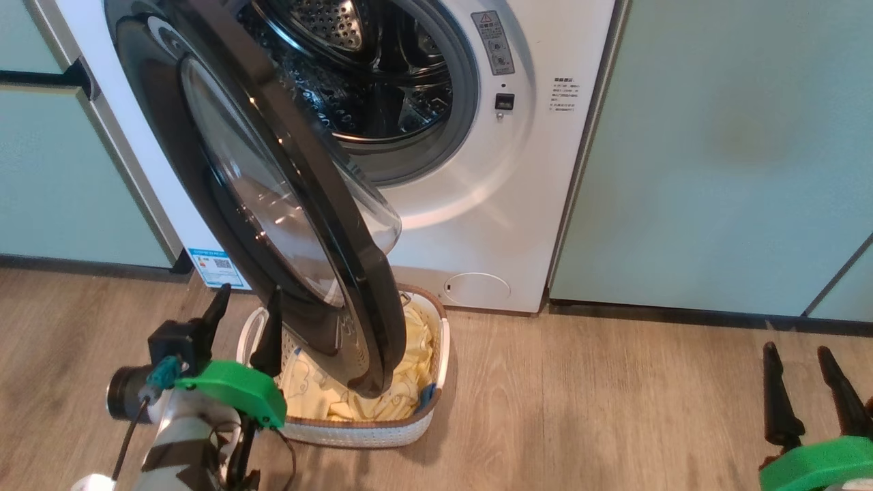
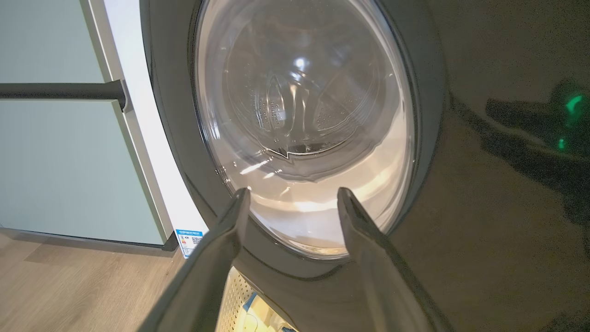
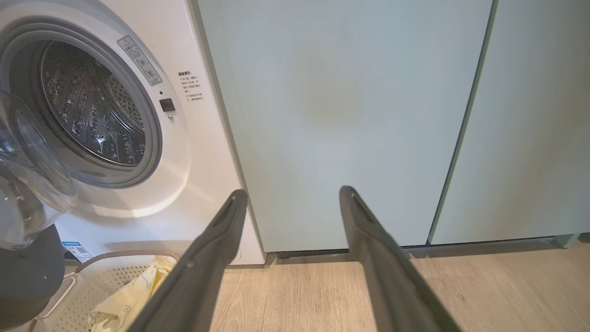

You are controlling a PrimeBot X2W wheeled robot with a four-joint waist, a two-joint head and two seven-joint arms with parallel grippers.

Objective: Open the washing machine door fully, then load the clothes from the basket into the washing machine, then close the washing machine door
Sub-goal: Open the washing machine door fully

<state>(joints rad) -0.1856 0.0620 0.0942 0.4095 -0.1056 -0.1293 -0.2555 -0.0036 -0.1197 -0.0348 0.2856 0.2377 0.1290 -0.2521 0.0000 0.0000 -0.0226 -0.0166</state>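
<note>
While left hand (image 1: pixel 249 294) gapes, door (image 1: pixel 252 198) just beyond

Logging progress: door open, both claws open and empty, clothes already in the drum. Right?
No. The clothes are in the basket, not the drum; the head view shows it. The door is open, and the left claw and right claw are open and empty.

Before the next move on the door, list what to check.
1. Door fully open: not ok, it stands partway, hanging over the basket.
2. Left end effector open: ok, at the door's outer face.
3. Left end effector touching door: cannot tell.
4. Right end effector open, clear of everything: ok.
5. Clothes in basket: ok.
6. Drum empty: ok, as far as it shows.
</note>
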